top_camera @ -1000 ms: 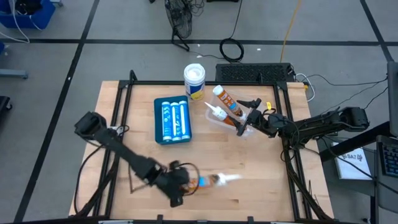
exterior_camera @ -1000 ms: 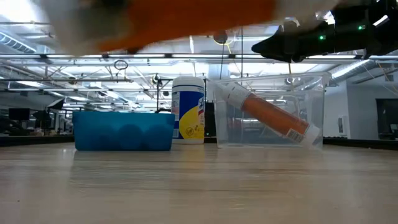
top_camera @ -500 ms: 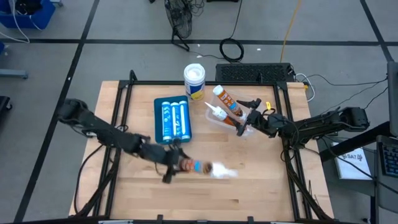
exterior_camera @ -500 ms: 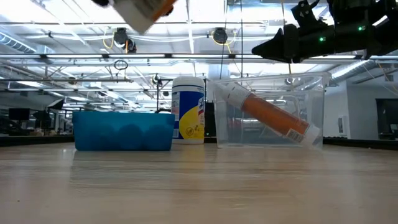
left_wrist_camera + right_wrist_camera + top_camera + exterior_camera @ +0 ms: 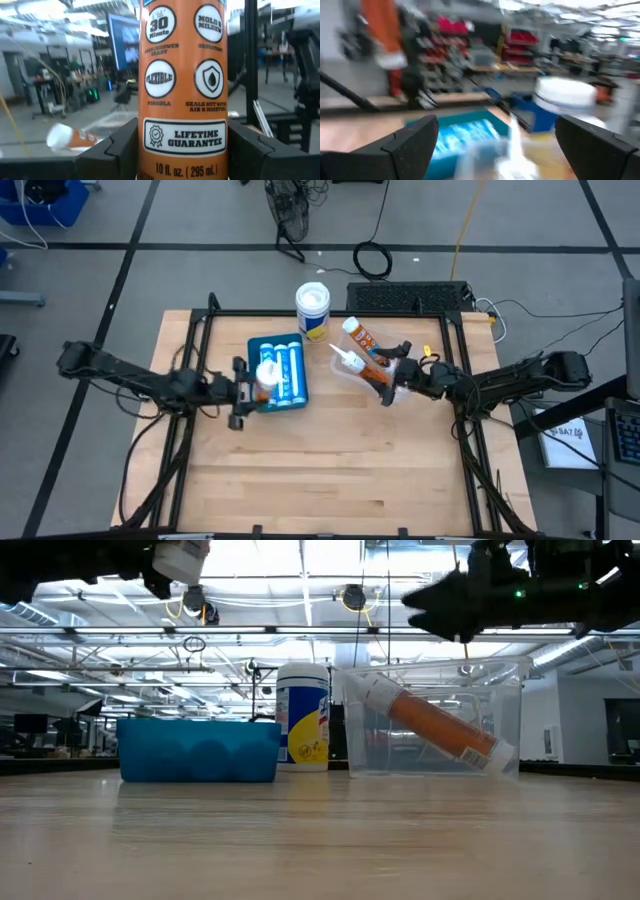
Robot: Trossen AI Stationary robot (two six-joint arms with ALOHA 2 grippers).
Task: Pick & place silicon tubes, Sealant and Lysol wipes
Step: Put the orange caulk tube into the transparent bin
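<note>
My left gripper is shut on an orange sealant tube, held upright in the air by the left edge of the blue tray. Three blue-and-white silicon tubes lie in the tray. The Lysol wipes canister stands on its base just behind the tray. My right gripper hovers open above a clear tub. An orange tube leans slanted inside that tub. My left gripper pinches the orange tube's lower body between its two fingers, one on each side. The fingers reach in roughly level from the table's left and lie across the tube. The tube stands upright, lifted clear of the table and the tray.
The wooden tabletop is bare toward the near edge. A dark frame runs round the table. Cables and a dark box lie on the floor behind the table's far edge.
My left gripper has carried the orange tube from near the table's front edge toward the far left, up to the blue tray. Its wrist has tipped and rolled, so the tube, which lay level in the hold, now stands upright. My right gripper has kept its place.
</note>
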